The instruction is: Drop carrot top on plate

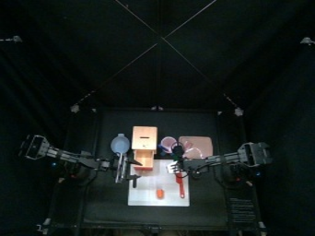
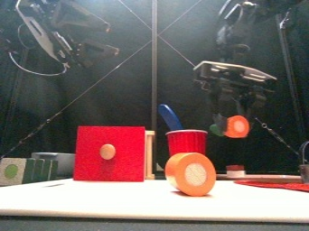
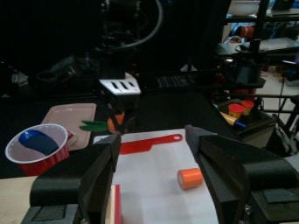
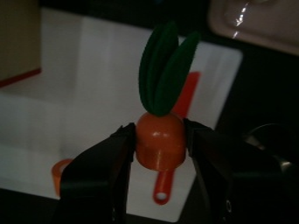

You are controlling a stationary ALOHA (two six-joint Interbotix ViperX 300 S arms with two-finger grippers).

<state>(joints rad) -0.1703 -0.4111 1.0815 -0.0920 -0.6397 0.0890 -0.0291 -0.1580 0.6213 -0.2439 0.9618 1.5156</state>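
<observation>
My right gripper (image 2: pixel 234 115) is shut on the carrot top (image 4: pixel 163 140), an orange stub with green leaves (image 4: pixel 167 61), and holds it in the air. The carrot top also shows in the front view (image 2: pixel 236 126) and the left wrist view (image 3: pixel 105 125). It hangs over the white board's (image 4: pixel 82 114) far part, short of the pale pink plate (image 1: pixel 194 145), whose corner shows in the right wrist view (image 4: pixel 260 22). My left gripper (image 3: pixel 158 175) is open and empty above the white board (image 3: pixel 158 184).
An orange carrot piece (image 2: pixel 191 173) and a red knife (image 3: pixel 152 143) lie on the board. A red cup (image 3: pixel 35 147) stands beside the plate (image 3: pixel 68 116). A red-faced wooden box (image 2: pixel 108 153) and a blue-grey round dish (image 1: pixel 120 144) stand to the left.
</observation>
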